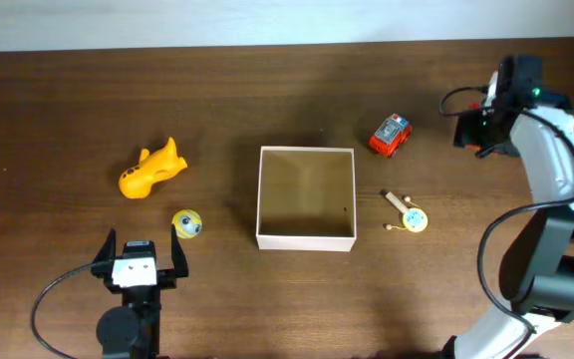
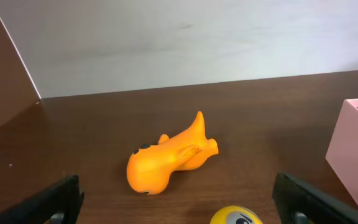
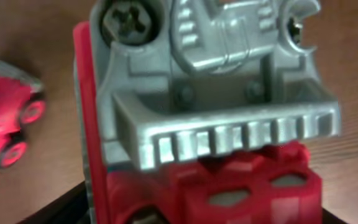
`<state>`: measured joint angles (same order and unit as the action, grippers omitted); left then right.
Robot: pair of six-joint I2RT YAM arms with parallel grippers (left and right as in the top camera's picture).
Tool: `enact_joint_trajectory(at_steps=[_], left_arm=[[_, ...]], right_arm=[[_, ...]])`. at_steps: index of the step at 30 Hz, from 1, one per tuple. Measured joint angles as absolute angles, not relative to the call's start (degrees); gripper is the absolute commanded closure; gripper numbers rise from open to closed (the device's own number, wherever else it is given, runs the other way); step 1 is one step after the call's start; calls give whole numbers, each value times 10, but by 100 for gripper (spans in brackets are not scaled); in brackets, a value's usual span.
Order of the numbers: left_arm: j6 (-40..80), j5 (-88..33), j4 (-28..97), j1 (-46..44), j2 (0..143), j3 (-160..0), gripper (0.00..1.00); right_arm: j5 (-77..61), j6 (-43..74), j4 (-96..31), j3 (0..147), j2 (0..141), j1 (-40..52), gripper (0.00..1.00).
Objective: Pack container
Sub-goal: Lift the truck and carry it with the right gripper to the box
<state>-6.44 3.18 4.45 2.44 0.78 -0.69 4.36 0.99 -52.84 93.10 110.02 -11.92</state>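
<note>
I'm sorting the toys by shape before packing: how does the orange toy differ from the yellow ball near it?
The orange toy is long, with a raised fin and a rounded head; the yellow ball is round. The orange toy is clearly larger than the ball. The orange toy is almost all one colour; the ball carries a pale patch with dark marks. Both lie on the table left of the container, outside it.

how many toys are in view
5: orange plastic animal and yellow ball left of the white-walled box, red toy car and yellow disc toy right of it, red-and-silver plastic toy in the right hand.
</note>
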Motion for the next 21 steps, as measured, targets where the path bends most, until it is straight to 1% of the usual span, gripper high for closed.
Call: enact_joint_trajectory(at_steps=[6,13,14,21], left_arm=[[-64,32,44,24,8,-7,1],[-64,32,44,24,8,-7,1],[-64,32,44,24,8,-7,1],[-64,32,44,24,8,-7,1]], right_arm=[[35,-6,-584,1028,1100,-72,28],[33,-13,-639,1114,1100,20,28],[32,-13,-649,1126,1100,47,28],[22,25,-702,1134,1101,151,28]])
